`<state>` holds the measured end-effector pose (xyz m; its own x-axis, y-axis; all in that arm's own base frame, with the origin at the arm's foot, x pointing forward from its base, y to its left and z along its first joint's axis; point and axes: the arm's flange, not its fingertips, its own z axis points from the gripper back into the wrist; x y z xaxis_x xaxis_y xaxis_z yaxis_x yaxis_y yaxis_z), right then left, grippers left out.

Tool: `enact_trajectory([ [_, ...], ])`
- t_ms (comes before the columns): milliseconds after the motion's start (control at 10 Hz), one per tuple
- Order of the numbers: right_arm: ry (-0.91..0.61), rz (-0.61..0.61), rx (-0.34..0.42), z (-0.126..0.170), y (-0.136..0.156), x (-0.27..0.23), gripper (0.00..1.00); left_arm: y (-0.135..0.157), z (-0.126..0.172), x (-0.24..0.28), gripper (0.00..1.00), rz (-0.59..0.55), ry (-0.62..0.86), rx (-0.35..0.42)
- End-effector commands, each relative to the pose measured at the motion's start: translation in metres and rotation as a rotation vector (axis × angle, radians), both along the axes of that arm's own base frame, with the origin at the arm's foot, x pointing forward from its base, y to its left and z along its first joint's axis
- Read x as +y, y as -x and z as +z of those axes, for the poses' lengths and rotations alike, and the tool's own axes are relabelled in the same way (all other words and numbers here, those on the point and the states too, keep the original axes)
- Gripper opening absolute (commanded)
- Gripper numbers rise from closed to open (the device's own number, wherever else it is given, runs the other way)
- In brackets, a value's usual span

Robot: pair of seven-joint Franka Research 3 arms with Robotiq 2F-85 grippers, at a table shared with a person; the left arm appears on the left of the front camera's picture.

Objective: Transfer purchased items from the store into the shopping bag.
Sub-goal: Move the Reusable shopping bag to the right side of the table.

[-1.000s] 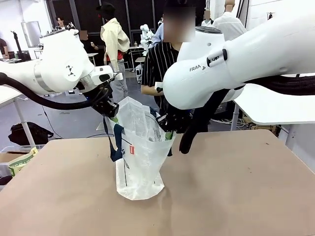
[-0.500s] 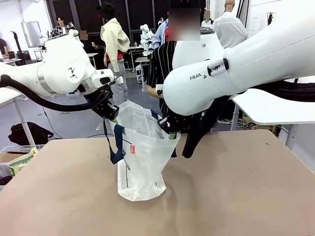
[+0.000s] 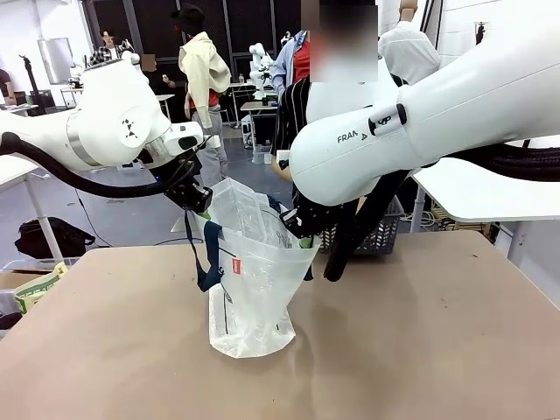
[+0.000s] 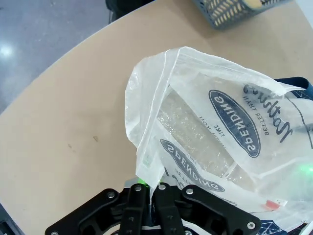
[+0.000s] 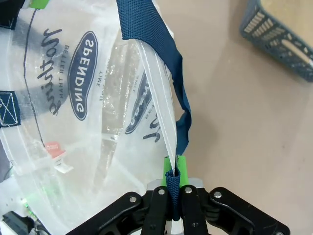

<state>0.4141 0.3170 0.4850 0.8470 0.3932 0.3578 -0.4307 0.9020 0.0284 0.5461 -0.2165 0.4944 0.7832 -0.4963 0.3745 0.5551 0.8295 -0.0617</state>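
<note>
While upright, shopping bag (image 3: 249,289) betw. L gripper (image 3: 199,199), R gripper (image 3: 301,237).

Translucent white shopping bag (image 3: 249,280) with navy handles, upright left of centre, mouth stretched open. Grey lattice basket (image 3: 385,234) at the desk's (image 3: 437,332) far edge, to its right.

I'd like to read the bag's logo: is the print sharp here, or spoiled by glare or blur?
Left wrist view: the shopping bag is sharp, its oval logo readable though tilted; the plastic shines softly, no harsh glare. Right wrist view: print sideways, yet crisp. Front view: bag evenly lit, print too small to read.
</note>
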Motion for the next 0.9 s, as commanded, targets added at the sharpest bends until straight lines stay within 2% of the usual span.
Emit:
enact_trajectory([
  [0, -0.021, 0.012, -0.005, 0.0010, -0.0016, 0.0000, 0.00, 0.0006, 0.0011, 0.0019, 0.00, 0.005, 0.001, -0.011],
  [800, -0.021, 0.012, -0.005, 0.0010, -0.0016, 0.0000, 0.00, 0.0006, 0.0011, 0.0019, 0.00, 0.005, 0.001, -0.011],
])
